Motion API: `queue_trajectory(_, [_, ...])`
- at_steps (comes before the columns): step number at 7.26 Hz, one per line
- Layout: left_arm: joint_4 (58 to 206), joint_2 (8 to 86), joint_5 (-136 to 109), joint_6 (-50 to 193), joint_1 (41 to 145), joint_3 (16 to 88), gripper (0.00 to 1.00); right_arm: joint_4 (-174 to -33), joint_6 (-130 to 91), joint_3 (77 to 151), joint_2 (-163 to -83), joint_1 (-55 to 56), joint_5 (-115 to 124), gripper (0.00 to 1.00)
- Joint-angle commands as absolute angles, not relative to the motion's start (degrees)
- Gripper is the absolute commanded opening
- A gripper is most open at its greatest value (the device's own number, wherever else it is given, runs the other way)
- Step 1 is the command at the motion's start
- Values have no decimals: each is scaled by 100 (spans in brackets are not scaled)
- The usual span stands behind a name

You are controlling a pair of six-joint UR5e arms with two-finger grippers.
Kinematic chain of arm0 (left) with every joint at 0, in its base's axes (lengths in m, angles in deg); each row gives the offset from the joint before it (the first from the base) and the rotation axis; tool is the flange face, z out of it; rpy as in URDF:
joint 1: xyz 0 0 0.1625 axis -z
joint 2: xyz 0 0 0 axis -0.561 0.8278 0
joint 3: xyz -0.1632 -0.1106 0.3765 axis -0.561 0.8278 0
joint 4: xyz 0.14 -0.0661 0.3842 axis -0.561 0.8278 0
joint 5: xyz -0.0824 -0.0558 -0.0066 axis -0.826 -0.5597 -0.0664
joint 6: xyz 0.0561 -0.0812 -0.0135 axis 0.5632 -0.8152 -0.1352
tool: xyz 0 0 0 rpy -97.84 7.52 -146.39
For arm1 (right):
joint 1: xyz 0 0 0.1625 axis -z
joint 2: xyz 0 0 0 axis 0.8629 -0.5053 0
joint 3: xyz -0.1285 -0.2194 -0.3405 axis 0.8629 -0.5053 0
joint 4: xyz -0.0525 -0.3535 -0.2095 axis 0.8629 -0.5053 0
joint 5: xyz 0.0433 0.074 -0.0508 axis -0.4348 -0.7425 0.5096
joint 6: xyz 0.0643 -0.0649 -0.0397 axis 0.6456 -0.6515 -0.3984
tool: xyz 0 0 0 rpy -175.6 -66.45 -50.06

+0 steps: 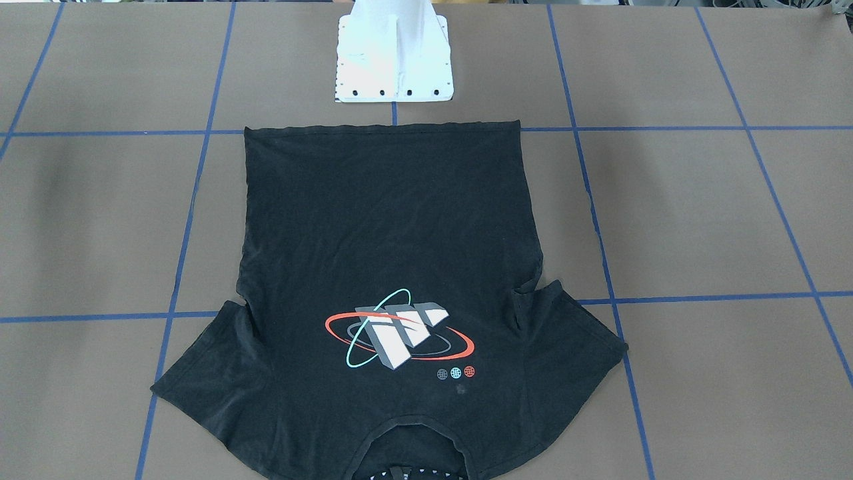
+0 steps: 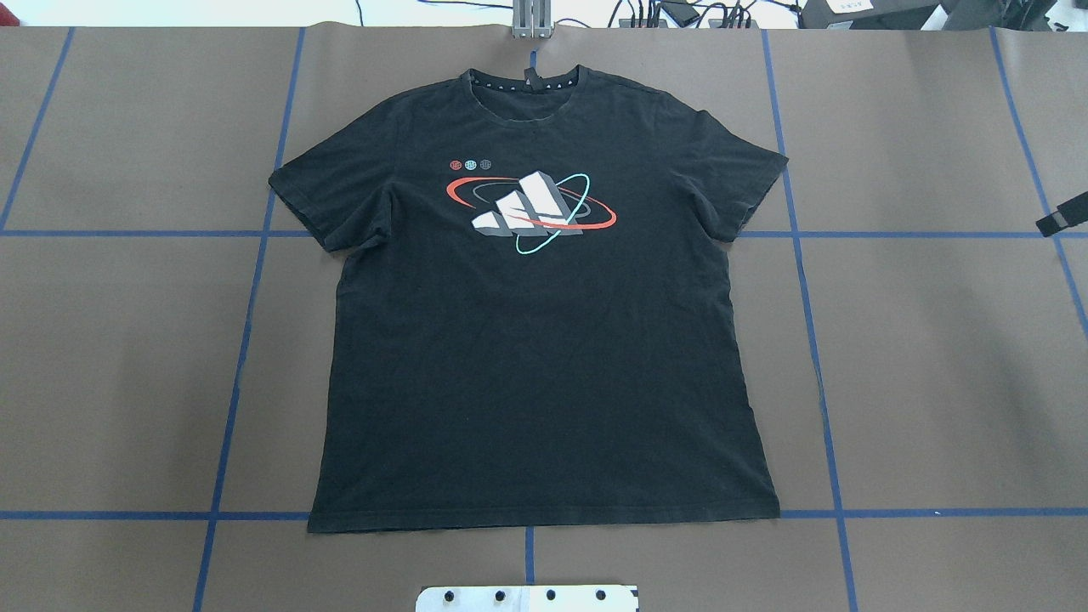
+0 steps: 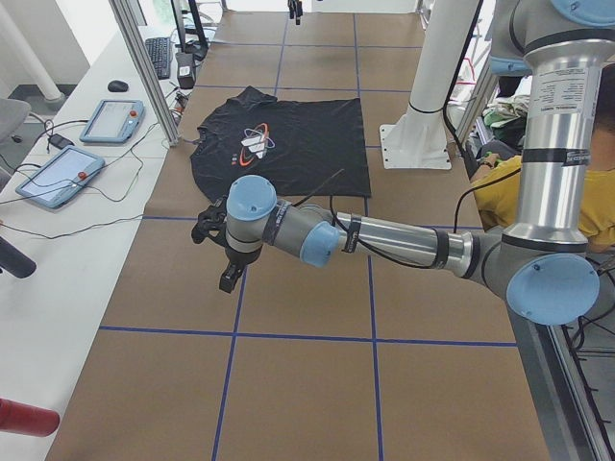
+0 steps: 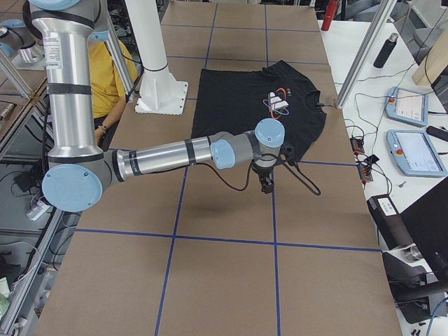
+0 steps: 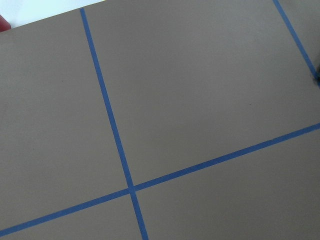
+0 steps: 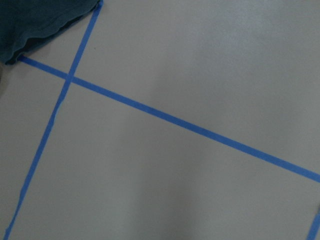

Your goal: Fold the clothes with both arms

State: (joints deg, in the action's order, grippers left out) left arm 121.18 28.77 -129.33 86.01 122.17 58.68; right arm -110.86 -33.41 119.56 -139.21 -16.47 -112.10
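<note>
The black T-shirt [image 2: 535,340] lies flat and face up in the middle of the table, collar away from the robot base, sleeves spread. Its chest graphic [image 2: 531,208] shows grey-white slanted bars ringed in red and teal. It also shows in the front view [image 1: 393,267]. My left gripper [image 3: 228,277] hangs above bare table beyond the shirt's left sleeve; I cannot tell if it is open or shut. My right gripper [image 4: 266,185] hangs above bare table beyond the right sleeve, and only a black sliver of it [image 2: 1062,223] shows overhead; I cannot tell its state. A sleeve corner [image 6: 35,25] shows in the right wrist view.
The white pedestal base [image 1: 393,60] stands just behind the shirt's hem. Blue tape lines [image 5: 132,189] grid the brown table. Tablets [image 3: 58,173] and cables lie on the side bench. A person in yellow [image 4: 112,70] sits behind the robot.
</note>
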Motion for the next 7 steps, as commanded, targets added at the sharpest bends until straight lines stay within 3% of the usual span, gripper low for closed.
queue_trajectory(1, [12113,2905,-12968,8599,12219,5911,100,-10987,-1896,10855,-12565,-1017,-11146,100])
queue_trajectory(2, [12113,2888,-12959,8599,12219,5946,100,-10822,-1357,9954,-11819,-840,-10998,100])
queue_trajectory(4, [12113,2870,-12950,8599,12228,5999,100,-9107,132,7951,-10683,-427,-10770,99])
queue_trajectory(5, [12113,2870,-12950,8599,12219,5999,100,-8254,1300,7401,-10399,-77,-10342,98])
queue_trajectory(7, [12113,2879,-12950,8599,12219,6008,100,-7850,2014,7045,-10220,242,-9828,91])
